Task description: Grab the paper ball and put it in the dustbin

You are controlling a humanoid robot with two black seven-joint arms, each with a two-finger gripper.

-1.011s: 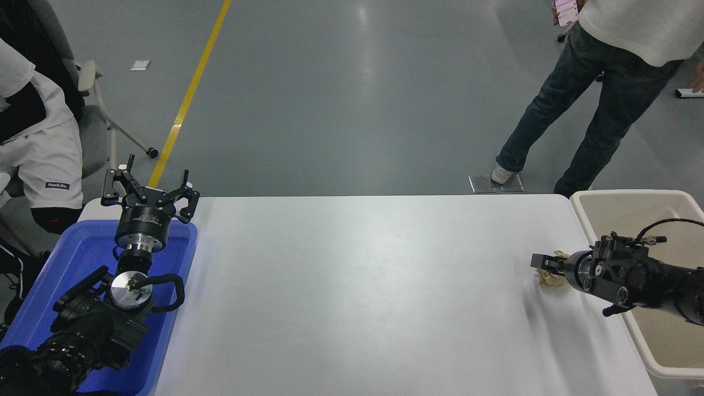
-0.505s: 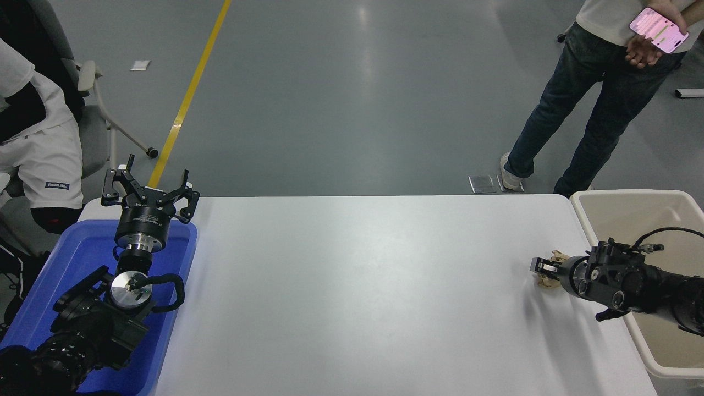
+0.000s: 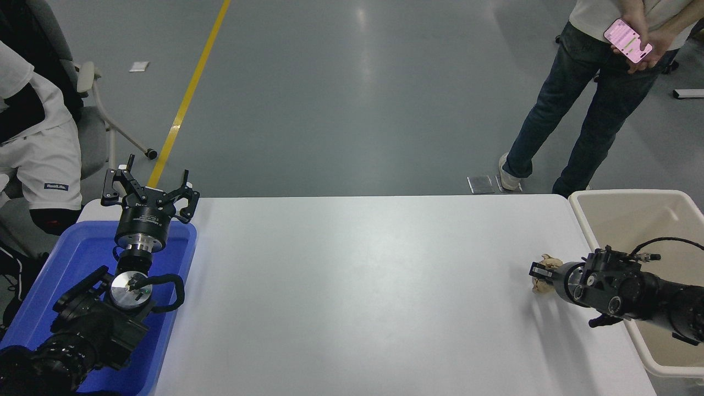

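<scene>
The tan paper ball point(image 3: 543, 285) is held between the fingers of my right gripper point(image 3: 542, 273) near the table's right edge, only its crumpled edges showing around the fingers. The gripper is shut on it, low over the table. The right arm comes in from the right edge, passing over the cream-beige dustbin point(image 3: 586, 217), which stands just right of the table. My left gripper point(image 3: 149, 190) is open and parked at the lower left over the blue tray.
A bright blue tray point(image 3: 66, 258) sits at the table's left end under the left arm. A person in jeans point(image 3: 583, 104) stands beyond the far right corner holding a pink phone. Another person sits on a chair at far left point(image 3: 33, 137).
My right gripper with the paper ball has dropped slightly and moved a little left, away from the dustbin. The standing person has shifted and moved the phone behind their back. The left arm has not moved.
</scene>
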